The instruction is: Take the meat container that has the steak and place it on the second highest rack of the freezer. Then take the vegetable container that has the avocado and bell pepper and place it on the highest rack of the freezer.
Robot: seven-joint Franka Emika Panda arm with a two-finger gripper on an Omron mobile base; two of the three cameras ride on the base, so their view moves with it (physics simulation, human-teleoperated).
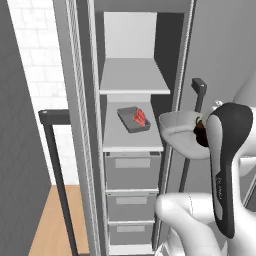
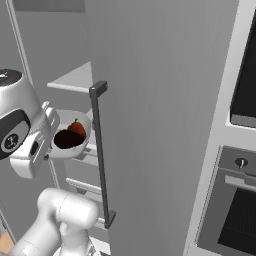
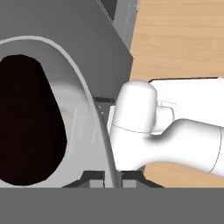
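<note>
Already the shallow rectangular dark grey meat container (image 1: 134,120) lay on the second pale grey shelf from the top inside the tall grey freezer (image 1: 132,165), its door swung open to the left. A flat red steak (image 1: 139,117) with pale streaks sat in the tray's right half. Above it the topmost shelf was bare, and below it three grey drawers were stacked one under another. At the far left of the left base view stood the long black bar handle (image 1: 57,170) of the open door, with a white tiled wall (image 1: 37,60) behind it and a warm wooden floor (image 1: 52,225) below.

Further right, in front of the freezer's right edge and just outside the cabinet, the round pale grey vegetable container (image 1: 182,134) hung in the air at about the height of the second shelf. The two-finger gripper (image 3: 113,177) was clenched on its thin rim; the hand view showed the dark finger tips pinching the rim from either side. In the right base view the bowl (image 2: 70,137) was tilted towards the camera, with the dark brown-black egg-shaped avocado (image 2: 66,139) lying in its cream inside and the small reddish-orange bell pepper (image 2: 77,128) touching it just behind. Right of the bowl ran another black vertical bar handle (image 2: 100,155) on a grey cabinet front, and at the far right edge sat a dark-windowed built-in oven (image 2: 235,210).
</note>
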